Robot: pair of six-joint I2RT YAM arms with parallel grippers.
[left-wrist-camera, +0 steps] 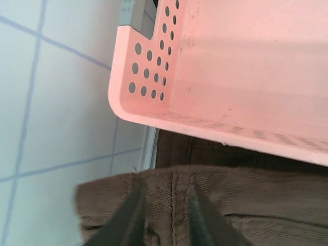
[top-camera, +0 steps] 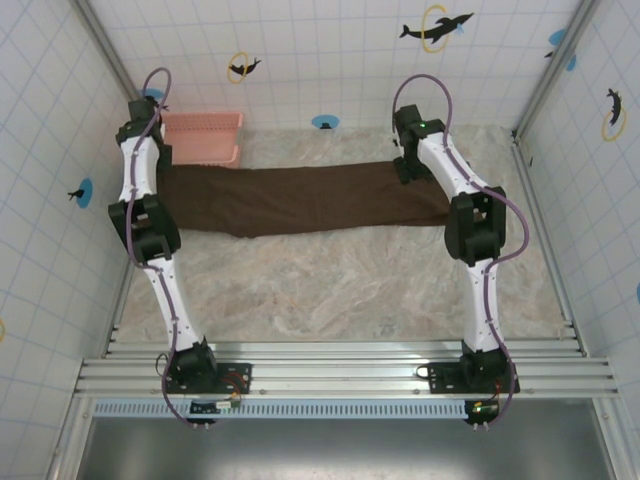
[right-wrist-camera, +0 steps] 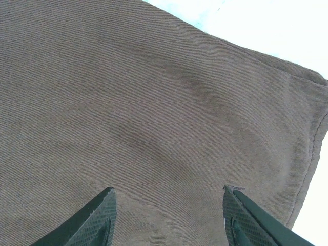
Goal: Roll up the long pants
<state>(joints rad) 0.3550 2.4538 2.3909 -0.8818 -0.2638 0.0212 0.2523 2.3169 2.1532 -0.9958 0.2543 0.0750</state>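
Your left fingers (left-wrist-camera: 130, 225) stand only a little apart, straddling a stitched seam at the end of the pants (top-camera: 300, 198). The cloth between them is pinched up, and they are only now opening. Your right fingers (right-wrist-camera: 95, 220) are about half open, hanging just above plain brown cloth near its hemmed edge, and they grip nothing.

Further out, the pants lie stretched sideways across the far part of the counter (top-camera: 330, 290), one end under each wrist. Drawn out long and flat like this, the cloth gives you a straight strip to roll from one end. No turn of the roll has been made yet.

At your left end a pink basket (top-camera: 203, 138) sits right against the cloth, its rim just past the edge in the left wrist view. That leaves you little room there. If you lift or fold that end carelessly, you may catch the basket or drag it along.
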